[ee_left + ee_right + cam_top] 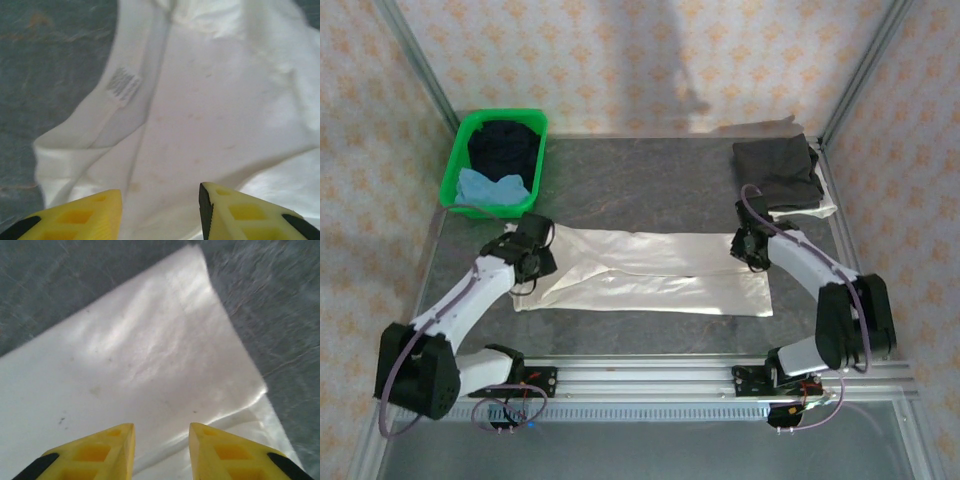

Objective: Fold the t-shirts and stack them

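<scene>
Top external view: the off-white t-shirt (650, 270) is lying spread in a long band across the middle of the grey table (650, 190), folded lengthwise. The left pincer (532, 262) is sitting over the shirt's left end and the right pincer (748, 250) is sitting over its far right corner. A dark grey t-shirt (778, 170) is resting folded at the far right corner of the table. In the green basket (451, 180) at the far left, a navy t-shirt (503, 145) and a light blue t-shirt (490, 188) are lying bunched, the blue one nearer.

Left wrist view: the left pincer (160, 210) is standing spread, its yellow fingers (85, 215) apart with nothing between them. Below it the off-white t-shirt (225, 100) is lying rumpled, its neck opening showing a small printed label (122, 85). Bare table (50, 60) is showing to the left.

Right wrist view: the right pincer (161, 450) is also standing spread, with nothing pinched. Under it the off-white t-shirt (150, 355) is lying smooth, its corner doubled over a lower layer at the right edge. Bare table (270, 300) is running along the top and right.
</scene>
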You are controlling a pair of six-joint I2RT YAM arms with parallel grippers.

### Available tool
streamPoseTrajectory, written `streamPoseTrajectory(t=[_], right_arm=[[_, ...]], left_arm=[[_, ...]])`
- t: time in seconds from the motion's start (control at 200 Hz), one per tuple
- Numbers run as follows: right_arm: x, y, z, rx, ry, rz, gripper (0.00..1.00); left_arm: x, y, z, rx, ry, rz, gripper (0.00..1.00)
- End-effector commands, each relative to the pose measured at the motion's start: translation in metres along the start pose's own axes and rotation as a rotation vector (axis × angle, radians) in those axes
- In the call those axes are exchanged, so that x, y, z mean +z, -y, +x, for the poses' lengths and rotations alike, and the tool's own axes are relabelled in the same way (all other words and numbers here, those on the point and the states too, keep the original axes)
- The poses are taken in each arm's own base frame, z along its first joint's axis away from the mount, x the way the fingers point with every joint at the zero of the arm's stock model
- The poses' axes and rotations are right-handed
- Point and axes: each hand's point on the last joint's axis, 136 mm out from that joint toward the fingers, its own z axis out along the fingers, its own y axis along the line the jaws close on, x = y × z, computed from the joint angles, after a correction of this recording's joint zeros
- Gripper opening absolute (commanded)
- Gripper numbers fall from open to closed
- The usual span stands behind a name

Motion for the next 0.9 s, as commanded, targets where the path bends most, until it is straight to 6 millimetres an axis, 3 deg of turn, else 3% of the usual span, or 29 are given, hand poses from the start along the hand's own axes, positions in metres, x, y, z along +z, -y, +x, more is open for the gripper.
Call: streamPoseTrajectory(t=[0.0, 0.12, 0.295, 0.475, 0.666, 0.896], right_arm=[[0.027, 0.008, 0.021, 0.020, -0.079, 0.045, 0.32], [0.039, 0.022, 0.027, 0.013, -0.091, 0.118, 0.32], [0.037, 0.026, 0.024, 0.015, -0.071, 0.136, 0.32], [0.038, 0.026, 0.021, 0.005, -0.079, 0.152, 0.32], [0.039, 0.026, 0.020, 0.002, -0.082, 0.154, 0.32], [0.038, 0.029, 0.018, -0.010, -0.081, 0.179, 0.32]], left_arm=[[0.010, 0.044, -0.012, 0.137, -0.019, 0.053, 0.46], [0.034, 0.072, 0.004, 0.226, -0.119, 0.066, 0.45], [0.050, 0.072, 0.034, 0.232, -0.189, 0.120, 0.43], [0.045, 0.083, 0.067, 0.248, -0.283, 0.247, 0.41], [0.025, 0.095, 0.092, 0.324, -0.282, 0.304, 0.40], [0.013, 0.086, 0.119, 0.387, -0.307, 0.323, 0.40]])
